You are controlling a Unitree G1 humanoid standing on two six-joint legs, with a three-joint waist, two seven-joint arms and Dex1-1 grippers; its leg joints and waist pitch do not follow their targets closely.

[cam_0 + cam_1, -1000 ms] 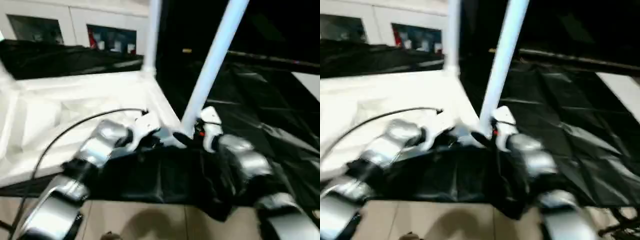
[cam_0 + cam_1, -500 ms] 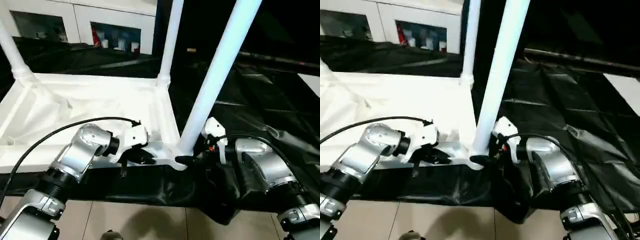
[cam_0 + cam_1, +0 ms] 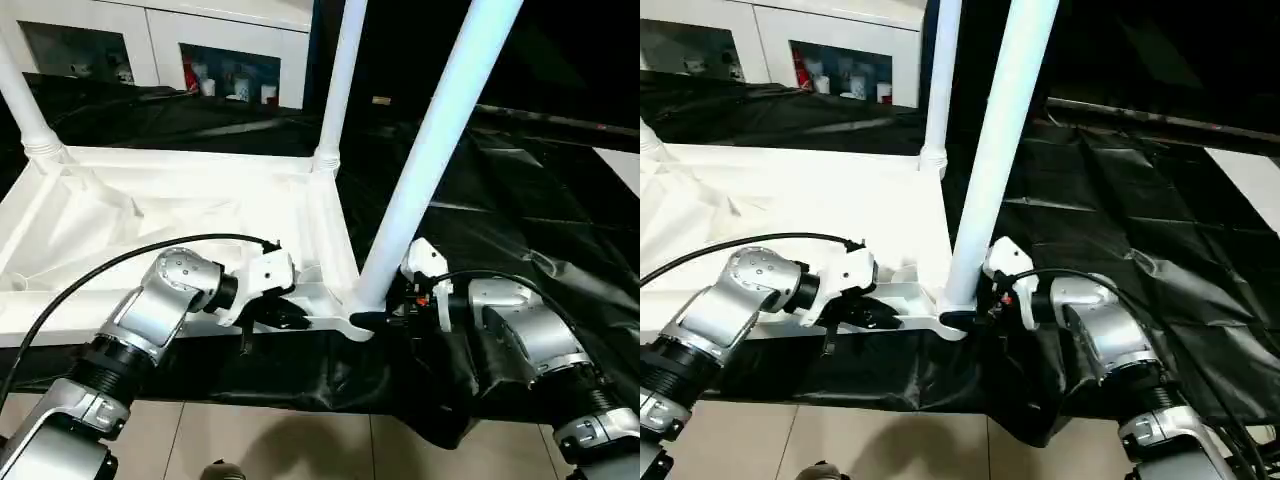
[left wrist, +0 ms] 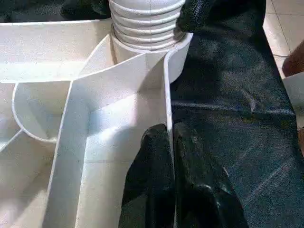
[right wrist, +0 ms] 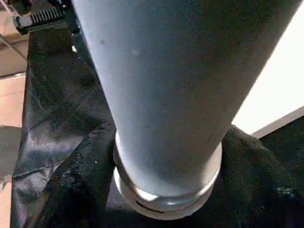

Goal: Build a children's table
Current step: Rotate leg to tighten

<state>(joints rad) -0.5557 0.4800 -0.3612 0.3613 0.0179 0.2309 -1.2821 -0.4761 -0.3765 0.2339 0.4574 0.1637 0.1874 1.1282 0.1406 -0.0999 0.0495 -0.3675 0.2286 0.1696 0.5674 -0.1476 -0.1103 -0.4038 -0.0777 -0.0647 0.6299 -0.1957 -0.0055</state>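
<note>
Left gripper (image 4: 172, 142): jaws pinched shut on the thin near wall of the white ribbed plastic tabletop (image 3: 180, 215), just left of its near right corner socket; right gripper (image 3: 385, 318): placed at the base of the smooth white tube leg (image 3: 425, 160) seated in that socket, jaw width not discernible; tabletop laid underside up on the counter (image 3: 520, 210), draped in creased black sheeting; threaded leg end seen in the socket.

Your tabletop (image 3: 180, 215) lies underside up on the table's (image 3: 520, 220) left half. Legs stand in three corner sockets: far left (image 3: 22, 100), far right (image 3: 338, 85), and near right (image 3: 425, 170), by the table's front edge.
</note>
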